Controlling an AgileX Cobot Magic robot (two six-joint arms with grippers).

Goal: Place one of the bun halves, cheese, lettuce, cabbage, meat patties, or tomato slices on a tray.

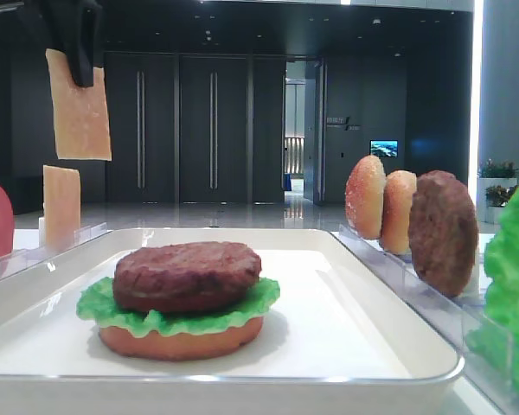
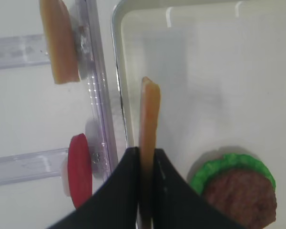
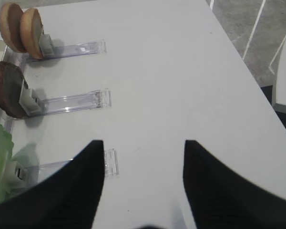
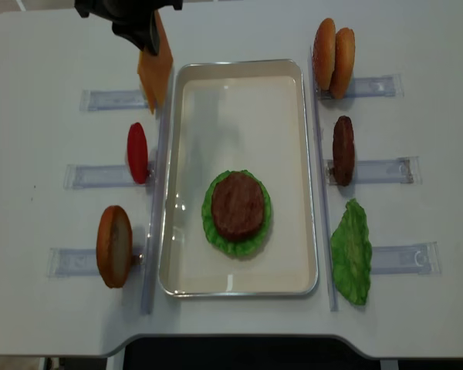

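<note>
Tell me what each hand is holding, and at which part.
The left hand pinches the thin yellow-orange cheese slice by one edge, the slice hanging below. The right hand holds nothing.

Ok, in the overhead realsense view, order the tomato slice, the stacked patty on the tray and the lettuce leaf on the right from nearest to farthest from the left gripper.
From the left gripper, shut on the cheese:
1. Tomato slice, left of the tray, just below the gripper.
2. Stacked patty, mid-tray.
3. Lettuce leaf, right of the tray, farthest.
</note>
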